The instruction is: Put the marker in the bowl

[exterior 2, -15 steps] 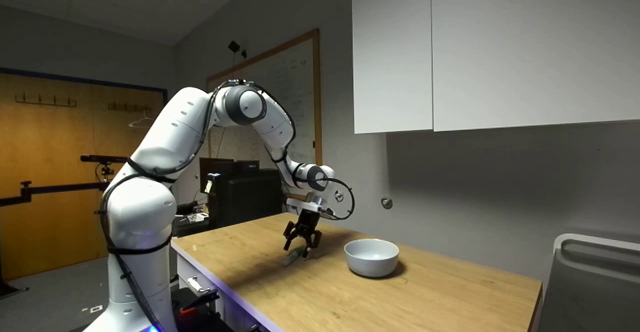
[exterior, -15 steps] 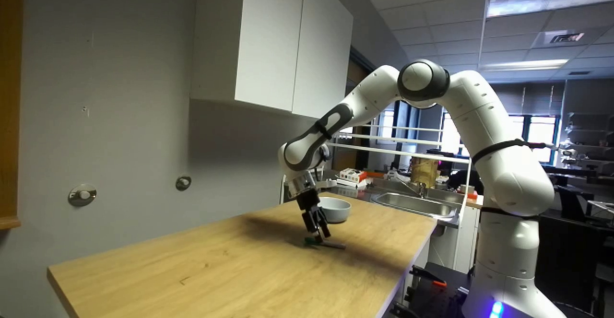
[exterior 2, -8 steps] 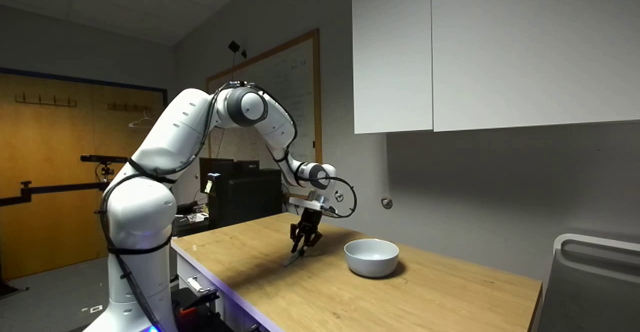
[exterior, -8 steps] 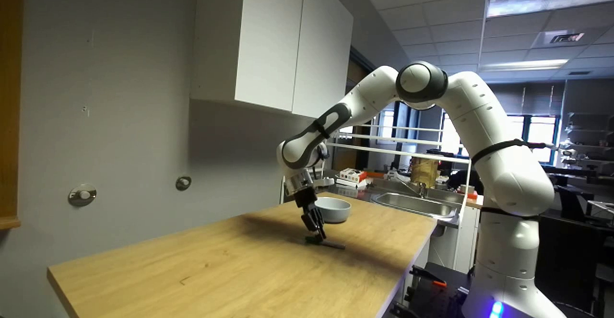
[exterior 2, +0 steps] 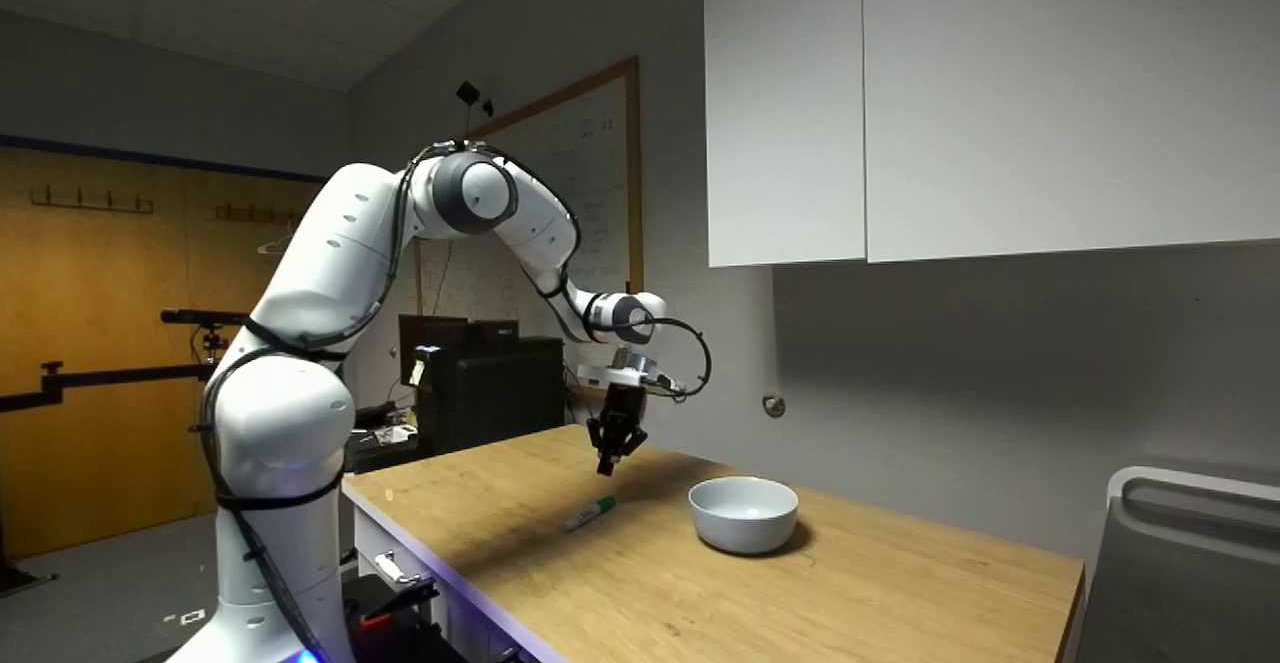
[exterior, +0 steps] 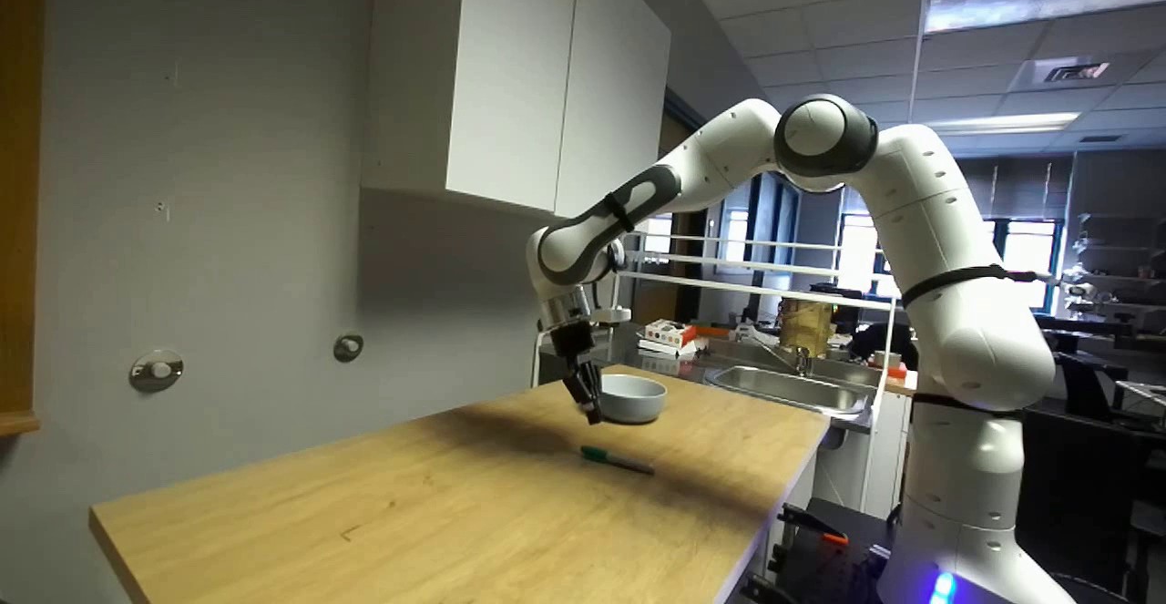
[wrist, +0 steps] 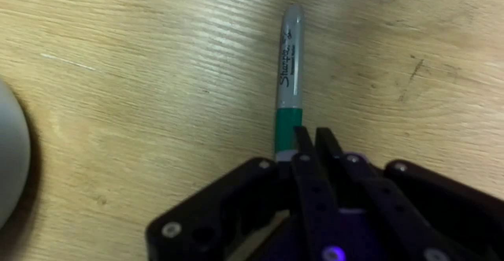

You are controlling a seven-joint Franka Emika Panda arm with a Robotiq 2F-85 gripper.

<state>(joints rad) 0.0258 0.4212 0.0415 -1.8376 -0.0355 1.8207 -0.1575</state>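
Observation:
A grey marker [wrist: 291,60] with a green cap lies on the wooden table, seen whole in both exterior views, as in this one: marker [exterior 2: 590,513]. My gripper [wrist: 312,131] is raised above the table over the marker's cap end, its fingertips drawn close together with nothing held. In the wrist view one finger [wrist: 302,137] covers part of the green cap. The gripper [exterior: 594,420] hangs clear of the tabletop, tilted, in an exterior view. The light grey-white bowl [exterior 2: 745,523] stands upright apart from the marker; only its edge, the bowl [wrist: 12,154], shows at the wrist view's left.
White wall cabinets [exterior: 547,76] hang above the table [exterior: 364,513]. Beyond the bowl end are a metal sink [exterior: 792,387] and a white rack frame [exterior: 765,287]. A grey wall [exterior 2: 950,393] runs along the table's back side.
The gripper came down at the marker and its jaws closed, then it rose away. The marker stayed on the table in about the same place, and the bowl has not moved.

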